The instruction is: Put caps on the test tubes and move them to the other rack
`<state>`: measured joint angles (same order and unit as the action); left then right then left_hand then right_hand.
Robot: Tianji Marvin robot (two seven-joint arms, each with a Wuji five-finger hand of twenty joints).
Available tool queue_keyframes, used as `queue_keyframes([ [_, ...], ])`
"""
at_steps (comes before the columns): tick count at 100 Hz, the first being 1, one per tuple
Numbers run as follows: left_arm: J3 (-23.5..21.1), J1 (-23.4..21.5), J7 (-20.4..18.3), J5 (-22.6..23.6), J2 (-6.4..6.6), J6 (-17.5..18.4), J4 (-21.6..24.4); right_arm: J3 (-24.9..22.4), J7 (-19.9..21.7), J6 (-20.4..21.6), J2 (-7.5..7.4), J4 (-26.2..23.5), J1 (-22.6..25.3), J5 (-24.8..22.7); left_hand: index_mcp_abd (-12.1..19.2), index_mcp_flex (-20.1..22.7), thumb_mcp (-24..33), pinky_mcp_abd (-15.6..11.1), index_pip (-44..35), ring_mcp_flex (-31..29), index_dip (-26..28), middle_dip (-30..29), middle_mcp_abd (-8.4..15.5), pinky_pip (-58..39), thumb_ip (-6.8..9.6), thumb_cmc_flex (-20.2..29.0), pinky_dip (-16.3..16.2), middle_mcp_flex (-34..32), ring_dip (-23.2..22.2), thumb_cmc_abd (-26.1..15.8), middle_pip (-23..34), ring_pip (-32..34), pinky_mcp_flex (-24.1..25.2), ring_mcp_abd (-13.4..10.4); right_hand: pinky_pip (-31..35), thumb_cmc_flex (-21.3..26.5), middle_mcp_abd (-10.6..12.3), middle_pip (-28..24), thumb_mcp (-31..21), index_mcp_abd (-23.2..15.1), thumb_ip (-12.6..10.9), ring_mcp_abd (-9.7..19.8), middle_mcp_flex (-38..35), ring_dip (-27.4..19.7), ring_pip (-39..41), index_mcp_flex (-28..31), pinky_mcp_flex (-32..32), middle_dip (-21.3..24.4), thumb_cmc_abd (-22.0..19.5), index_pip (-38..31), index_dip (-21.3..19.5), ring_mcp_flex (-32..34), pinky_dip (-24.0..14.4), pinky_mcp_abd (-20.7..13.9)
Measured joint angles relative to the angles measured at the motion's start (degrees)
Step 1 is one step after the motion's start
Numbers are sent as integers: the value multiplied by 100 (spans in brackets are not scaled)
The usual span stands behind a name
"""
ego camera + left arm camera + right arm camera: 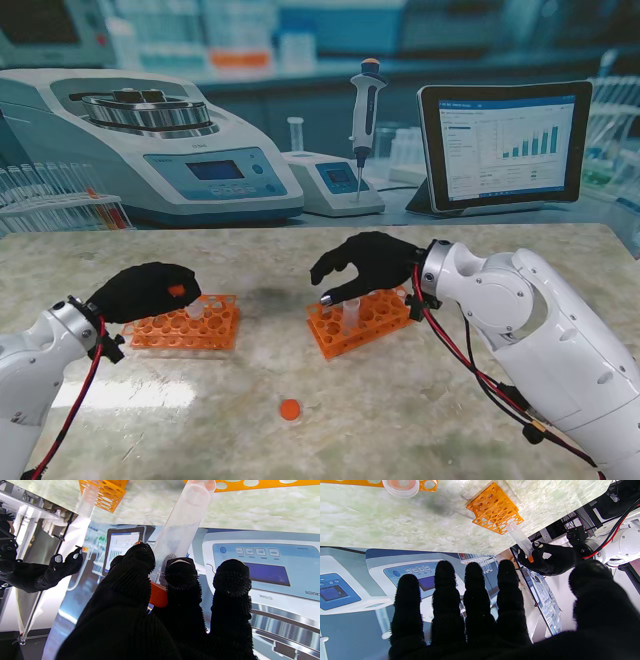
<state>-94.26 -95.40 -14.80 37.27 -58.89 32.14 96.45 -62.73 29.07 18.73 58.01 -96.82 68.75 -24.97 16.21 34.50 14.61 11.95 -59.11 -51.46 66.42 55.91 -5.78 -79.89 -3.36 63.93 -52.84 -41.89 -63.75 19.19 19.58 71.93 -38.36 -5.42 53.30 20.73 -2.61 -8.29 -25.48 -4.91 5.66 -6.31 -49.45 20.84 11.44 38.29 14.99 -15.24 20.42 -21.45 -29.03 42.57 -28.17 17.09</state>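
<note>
A table top (480, 400) of pale stone with greenish veins is seen, and bright light is reflected on its near left part. Behind its far edge a laboratory backdrop is placed: a centrifuge (150, 140), a small device (335, 185) with a pipette (367, 110) standing on it, and a tablet (505, 145) on which bar charts are shown. The background is blurred.

Two orange racks lie on the table. The left rack (215, 330) is parallel to the table edge. The right rack (375, 315) is turned at an angle, and an uncapped test tube (352, 315) stands in it.

The left hand (145, 290) is closed around a capped test tube (182, 527). Its orange cap (158, 596) is pinched between the fingers (181, 577), and the lower end of the tube is at a hole of the left rack; whether it is already inserted cannot be told.

The right hand (365, 265) is held over the right rack with its fingers (473, 592) spread, and nothing is held in it.

A loose orange cap (290, 409) lies on the table nearer to me, between the two racks.
</note>
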Motion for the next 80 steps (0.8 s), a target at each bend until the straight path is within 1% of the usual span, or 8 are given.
queue_keyframes([
  [5, -7, 17, 11, 14, -1, -25, -35, -12, -7, 6, 0, 13, 12, -8, 0, 0, 1, 5, 0, 48, 0, 0, -1, 1, 0, 0, -1, 0, -1, 0, 0, 0, 11, 39, 0, 0, 0, 0, 0, 0, 0, 0, 0, 0, 0, 0, -1, -16, 0, 0, 0, 0, 0, 0],
  [47, 33, 228, 69, 185, -3, -230, -408, -182, -55, 87, -2, 39, 181, -90, 0, 0, 2, 13, -4, 51, 0, 1, -1, 4, 0, 0, -4, 0, -3, 0, 1, 0, 34, 43, 0, 0, 1, 0, 0, 0, 0, 0, 0, 0, 0, 0, -7, -32, 0, -1, -1, 0, 0, 1],
  [58, 39, 273, 133, 300, -3, -262, -512, -227, -69, 115, -6, 24, 232, -113, 0, 0, 3, 44, -5, 52, 0, 1, -2, 6, 0, 0, -7, 0, -3, 0, 1, 0, 38, 44, 0, 0, 1, 0, 0, 0, 0, 0, 0, 0, 0, 0, -8, -32, 0, -1, -1, 0, 0, 1],
  [80, 53, 353, 302, 344, -16, -385, -785, -252, -75, 124, -15, 14, 267, -127, 0, 0, 4, 45, -8, 52, 0, 1, -2, 8, 0, 0, -64, 0, -5, 0, 1, 0, 42, 47, 0, 0, 1, 0, 0, 0, 0, 0, 0, 0, 0, 0, -9, -32, 0, -1, -1, 0, 0, 1],
])
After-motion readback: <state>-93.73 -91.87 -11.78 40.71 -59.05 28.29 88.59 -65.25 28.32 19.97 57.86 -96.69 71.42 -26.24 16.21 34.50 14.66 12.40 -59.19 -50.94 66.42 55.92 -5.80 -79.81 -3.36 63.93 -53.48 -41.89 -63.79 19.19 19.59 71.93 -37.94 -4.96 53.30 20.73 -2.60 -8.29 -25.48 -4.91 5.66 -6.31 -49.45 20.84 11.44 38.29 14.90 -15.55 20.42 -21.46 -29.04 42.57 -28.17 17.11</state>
